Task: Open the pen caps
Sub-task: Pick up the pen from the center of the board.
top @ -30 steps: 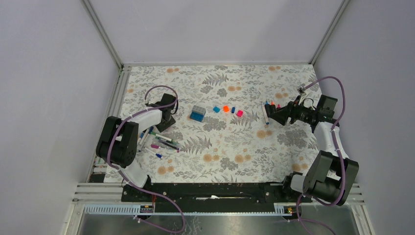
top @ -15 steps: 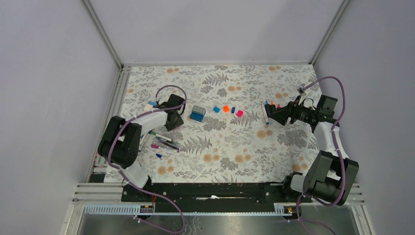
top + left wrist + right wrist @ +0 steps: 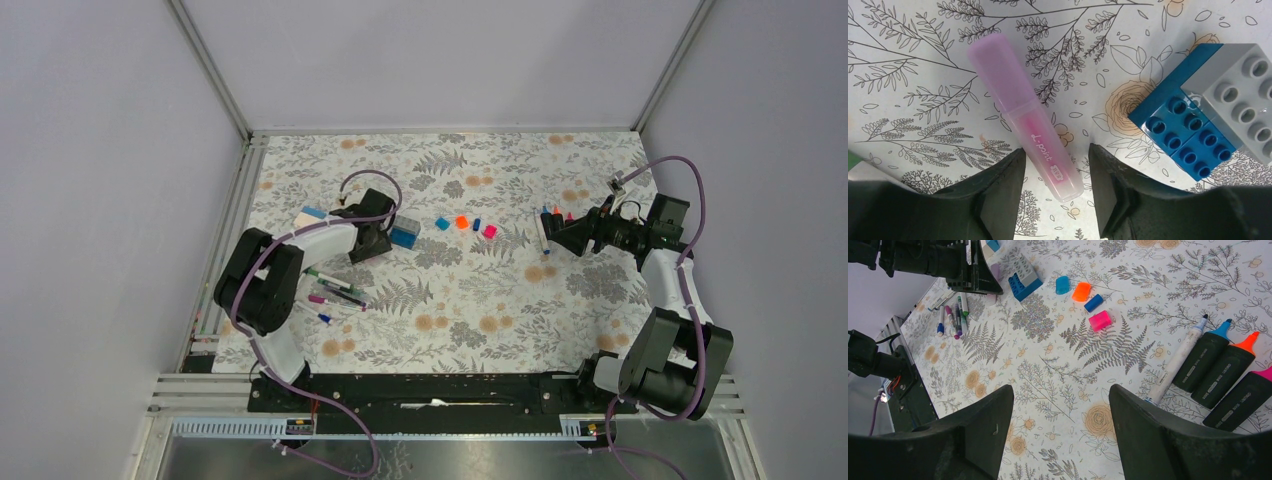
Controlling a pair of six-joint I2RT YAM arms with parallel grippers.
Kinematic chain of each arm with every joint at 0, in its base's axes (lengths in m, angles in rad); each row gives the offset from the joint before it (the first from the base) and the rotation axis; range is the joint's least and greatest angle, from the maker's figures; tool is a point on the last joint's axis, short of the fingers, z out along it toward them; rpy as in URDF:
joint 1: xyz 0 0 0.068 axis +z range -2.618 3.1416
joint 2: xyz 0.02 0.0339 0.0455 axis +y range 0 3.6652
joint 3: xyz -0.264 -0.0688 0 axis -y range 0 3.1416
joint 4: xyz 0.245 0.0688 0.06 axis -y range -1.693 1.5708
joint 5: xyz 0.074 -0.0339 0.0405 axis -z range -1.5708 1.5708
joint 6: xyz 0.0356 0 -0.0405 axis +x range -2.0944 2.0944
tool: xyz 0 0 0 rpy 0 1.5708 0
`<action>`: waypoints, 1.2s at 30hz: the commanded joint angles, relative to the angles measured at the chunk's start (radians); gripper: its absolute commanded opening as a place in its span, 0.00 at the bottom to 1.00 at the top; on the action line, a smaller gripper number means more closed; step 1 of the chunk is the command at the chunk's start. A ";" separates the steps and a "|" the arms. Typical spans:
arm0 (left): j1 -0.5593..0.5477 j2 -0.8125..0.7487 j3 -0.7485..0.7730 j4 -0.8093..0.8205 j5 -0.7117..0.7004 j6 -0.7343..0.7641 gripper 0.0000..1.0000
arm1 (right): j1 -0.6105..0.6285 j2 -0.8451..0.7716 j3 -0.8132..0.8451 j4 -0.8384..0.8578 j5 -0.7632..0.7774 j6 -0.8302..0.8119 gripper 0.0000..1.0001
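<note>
Highlighter [image 3: 1025,120]: likely light, slick, may roll on counter [image 3: 923,75]; grip mid-barrel, ends free. Left end effector [image 3: 1055,155] open astride one end, empty; right end effector [image 3: 1060,395] open, empty.

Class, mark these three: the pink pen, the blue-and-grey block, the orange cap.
pink pen [image 3: 1025,120], left wrist view, mid-barrel.
blue-and-grey block [image 3: 1194,122], left wrist view, blue studded top.
orange cap [image 3: 1081,291], right wrist view, its centre.

Caps [image 3: 1081,291] lie between block [image 3: 1025,279] and markers [image 3: 1209,362].
</note>
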 commanded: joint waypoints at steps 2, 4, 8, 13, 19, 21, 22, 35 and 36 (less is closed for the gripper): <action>0.016 0.093 -0.003 -0.055 0.020 -0.006 0.53 | -0.004 -0.014 -0.004 0.026 -0.042 0.000 0.77; 0.039 0.103 0.003 -0.057 0.032 -0.020 0.52 | -0.004 -0.017 -0.004 0.026 -0.044 0.000 0.77; 0.082 0.120 0.021 -0.061 0.061 -0.039 0.52 | -0.004 -0.019 -0.003 0.026 -0.047 0.000 0.77; 0.111 0.157 0.074 -0.097 0.054 -0.047 0.52 | -0.004 -0.021 -0.003 0.027 -0.052 0.000 0.77; 0.122 0.198 0.125 -0.153 0.029 -0.069 0.50 | -0.004 -0.024 -0.002 0.026 -0.054 0.001 0.77; 0.121 0.200 0.123 -0.157 0.031 -0.078 0.50 | -0.004 -0.024 -0.002 0.027 -0.054 0.001 0.77; 0.121 0.201 0.119 -0.157 0.033 -0.080 0.49 | -0.004 -0.024 -0.002 0.026 -0.054 0.002 0.77; 0.120 0.178 0.072 -0.121 0.055 -0.037 0.11 | -0.004 -0.024 -0.003 0.026 -0.057 0.000 0.77; 0.120 0.162 0.070 -0.116 0.051 -0.022 0.09 | -0.004 -0.024 -0.004 0.026 -0.058 0.000 0.77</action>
